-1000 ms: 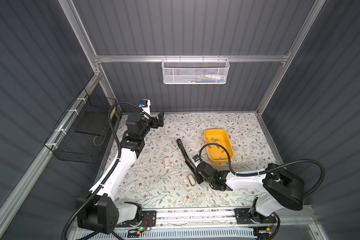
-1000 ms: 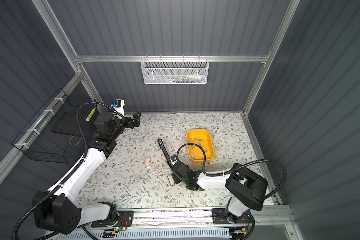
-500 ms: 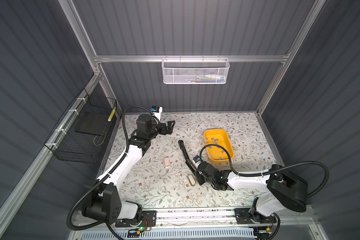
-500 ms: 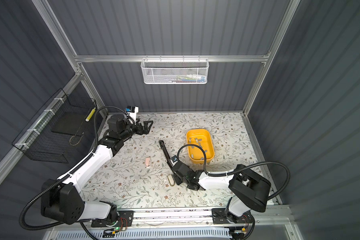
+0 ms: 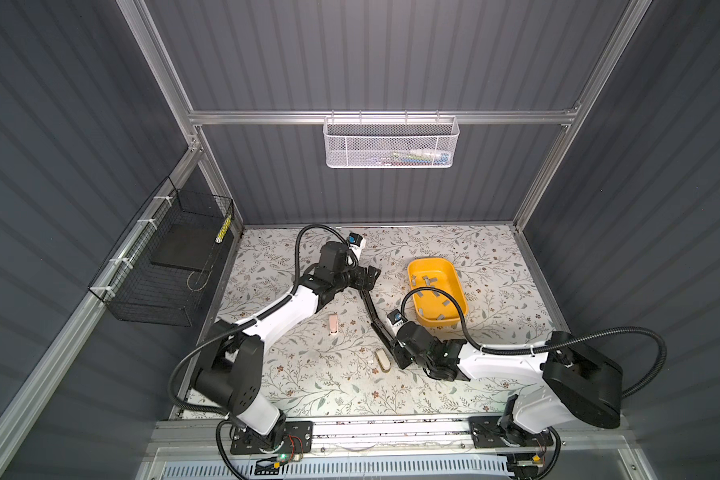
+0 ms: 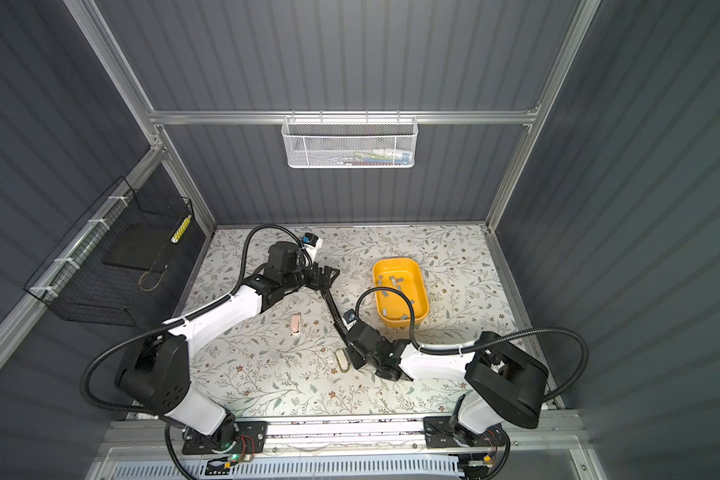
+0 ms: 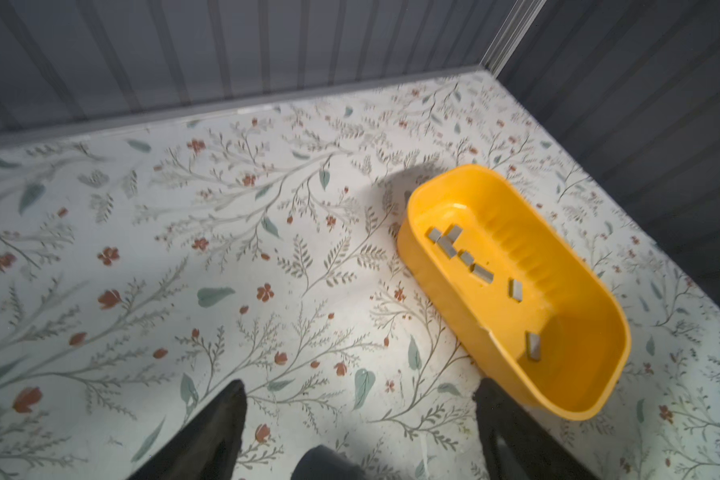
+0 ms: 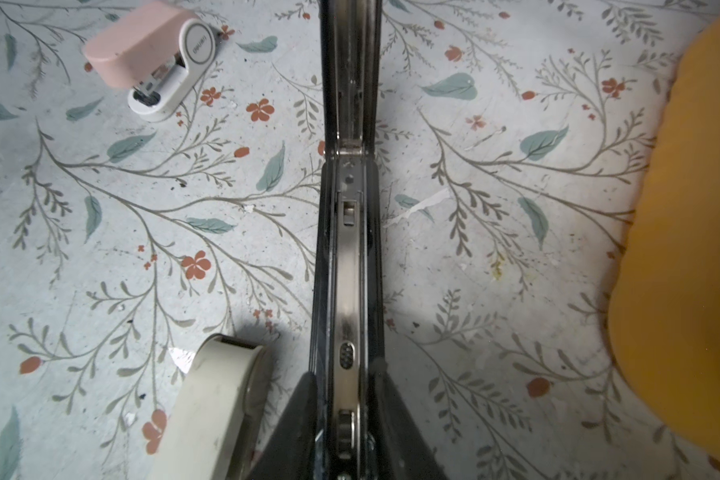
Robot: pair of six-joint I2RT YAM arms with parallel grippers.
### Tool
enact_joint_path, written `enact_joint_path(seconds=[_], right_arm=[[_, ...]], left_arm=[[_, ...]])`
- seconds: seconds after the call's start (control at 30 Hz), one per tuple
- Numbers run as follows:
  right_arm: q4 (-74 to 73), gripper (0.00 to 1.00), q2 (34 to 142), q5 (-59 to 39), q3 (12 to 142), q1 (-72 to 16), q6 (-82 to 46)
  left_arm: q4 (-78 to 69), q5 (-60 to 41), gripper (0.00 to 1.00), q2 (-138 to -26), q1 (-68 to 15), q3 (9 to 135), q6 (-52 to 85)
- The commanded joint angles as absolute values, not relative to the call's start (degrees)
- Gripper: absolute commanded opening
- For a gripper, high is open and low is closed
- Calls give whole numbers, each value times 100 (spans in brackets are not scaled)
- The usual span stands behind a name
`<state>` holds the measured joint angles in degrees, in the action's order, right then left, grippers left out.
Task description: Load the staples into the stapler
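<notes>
A long black stapler (image 5: 375, 316) (image 6: 333, 307) lies opened flat on the floral table, its metal channel (image 8: 348, 249) facing up. My right gripper (image 5: 395, 353) (image 6: 354, 357) (image 8: 346, 378) is shut on the stapler's near end, a finger on each side. My left gripper (image 5: 368, 276) (image 6: 329, 276) (image 7: 360, 384) hangs open over the stapler's far end, with that end showing low between its fingers. Several grey staples (image 5: 431, 286) (image 6: 395, 284) (image 7: 481, 272) lie loose in a yellow tray (image 5: 431, 260) (image 6: 393, 261) (image 7: 433, 282) to the right of the stapler.
A small pink stapler (image 5: 333, 324) (image 8: 150, 54) lies left of the black one. A small cream stapler (image 5: 382, 360) (image 8: 213, 407) sits right beside my right gripper. A white mesh basket (image 5: 391, 143) hangs on the back wall, a black wire basket (image 5: 163, 266) on the left wall.
My left arm has swung from the far left corner toward the middle, ending over the stapler's far end. The right gripper has stayed at the stapler's near end.
</notes>
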<state>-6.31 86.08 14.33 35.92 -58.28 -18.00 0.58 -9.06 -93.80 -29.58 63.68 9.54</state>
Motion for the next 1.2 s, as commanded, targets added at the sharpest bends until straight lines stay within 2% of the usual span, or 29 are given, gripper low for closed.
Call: enact_joint_path(seconds=[0.0, 0.33, 0.5, 0.57, 0.7, 0.8, 0.93, 1.07, 1.17], right_arm=[[-261, 26, 8814, 1504, 3840, -5814, -1854], [217, 21, 9198, 1493, 4186, -5706, -1910], [429, 18, 9202, 1534, 4132, -5456, -2128], [435, 15, 9226, 1369, 4103, -5292, -2201], [445, 13, 9237, 1265, 4144, -5159, -2163], [474, 17, 9246, 1298, 4190, -5140, -2079], [651, 27, 9273, 1463, 4339, -5115, -1930], [744, 39, 9066, 1701, 4284, -5089, -1888], [749, 41, 8868, 1786, 4169, -5032, -1916]], left_arm=[[53, -1024, 87, -9514, -2977, 6434, 1099], [228, -158, 90, -10359, -2873, 6600, 757], [306, -491, 90, -10871, -2529, 6926, 740], [359, -892, 90, -10964, -2373, 7151, 688], [478, -1087, 91, -10921, -2012, 7354, 834], [432, -1127, 92, -10641, -1868, 7365, 583], [231, -1310, 93, -9791, -1872, 7250, 101], [-777, -1670, 95, -8583, -1894, 6438, -574], [-1661, -2214, 100, -8000, -1916, 5821, -1258]])
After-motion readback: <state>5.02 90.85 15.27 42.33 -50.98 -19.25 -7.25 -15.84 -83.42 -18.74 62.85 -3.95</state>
